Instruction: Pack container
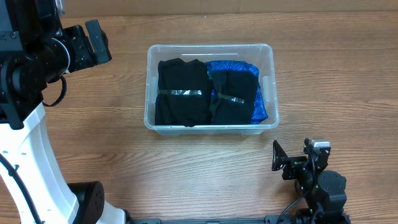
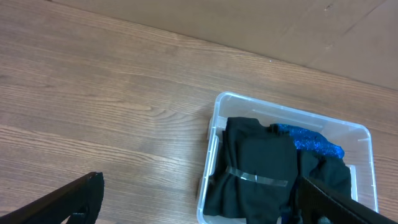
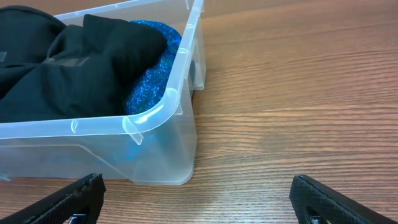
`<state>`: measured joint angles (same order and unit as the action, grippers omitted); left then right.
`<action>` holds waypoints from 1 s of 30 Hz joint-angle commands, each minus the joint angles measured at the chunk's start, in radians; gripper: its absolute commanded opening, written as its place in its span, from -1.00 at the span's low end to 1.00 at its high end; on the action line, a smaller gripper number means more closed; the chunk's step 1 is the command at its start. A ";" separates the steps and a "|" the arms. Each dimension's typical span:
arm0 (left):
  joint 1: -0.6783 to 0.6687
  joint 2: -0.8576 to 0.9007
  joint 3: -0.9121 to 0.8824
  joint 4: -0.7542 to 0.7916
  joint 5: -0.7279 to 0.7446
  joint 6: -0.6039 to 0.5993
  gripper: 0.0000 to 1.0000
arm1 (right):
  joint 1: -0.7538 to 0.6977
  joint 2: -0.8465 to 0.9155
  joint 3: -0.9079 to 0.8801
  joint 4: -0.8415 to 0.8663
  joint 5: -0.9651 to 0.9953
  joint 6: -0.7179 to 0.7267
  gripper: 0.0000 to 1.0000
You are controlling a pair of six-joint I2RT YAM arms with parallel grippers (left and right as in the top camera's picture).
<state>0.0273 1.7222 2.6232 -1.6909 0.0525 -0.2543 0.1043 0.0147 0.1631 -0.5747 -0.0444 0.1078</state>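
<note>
The clear plastic container [image 1: 267, 59] stands at the table's middle. Inside lie a black folded garment [image 1: 181, 93] with a clear tape band on the left, a second black garment [image 1: 234, 96] with a tape band, and a blue glittery cloth [image 1: 259, 107] under it on the right. My left gripper [image 1: 96, 40] is open and empty, raised at the far left, well away from the container [image 2: 214, 134]. My right gripper [image 1: 291, 158] is open and empty, low near the front right, just in front of the container's corner [image 3: 168, 118].
The wooden table [image 1: 336, 74] surrounds the container. The left arm's white link reaches in from the front left. A cardboard wall [image 2: 298, 25] runs along the table's far edge.
</note>
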 commanded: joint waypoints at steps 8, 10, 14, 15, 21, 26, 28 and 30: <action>0.005 -0.001 -0.002 0.002 0.000 0.015 1.00 | -0.005 -0.012 -0.012 0.005 -0.002 0.000 1.00; 0.005 -0.001 -0.002 0.002 -0.001 0.015 1.00 | -0.005 -0.012 -0.012 0.005 -0.002 0.000 1.00; 0.005 -0.001 -0.002 0.002 -0.001 0.015 1.00 | -0.005 -0.012 -0.012 0.005 -0.002 0.000 1.00; 0.005 -0.001 -0.002 0.002 0.000 0.015 1.00 | -0.005 -0.012 -0.012 0.005 -0.002 0.000 1.00; 0.005 -0.001 -0.002 0.002 -0.001 0.015 1.00 | -0.005 -0.012 -0.012 0.005 -0.002 0.000 1.00; 0.004 -0.055 -0.016 0.002 -0.001 0.015 1.00 | -0.005 -0.012 -0.012 0.005 -0.002 0.000 1.00; 0.004 -0.109 -0.072 0.002 -0.002 0.015 1.00 | -0.005 -0.012 -0.012 0.005 -0.002 0.000 1.00; 0.004 -0.182 -0.176 0.060 -0.052 0.018 1.00 | -0.005 -0.012 -0.012 0.005 -0.002 0.000 1.00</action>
<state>0.0273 1.6791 2.5713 -1.6875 0.0521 -0.2543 0.1043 0.0147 0.1631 -0.5747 -0.0448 0.1078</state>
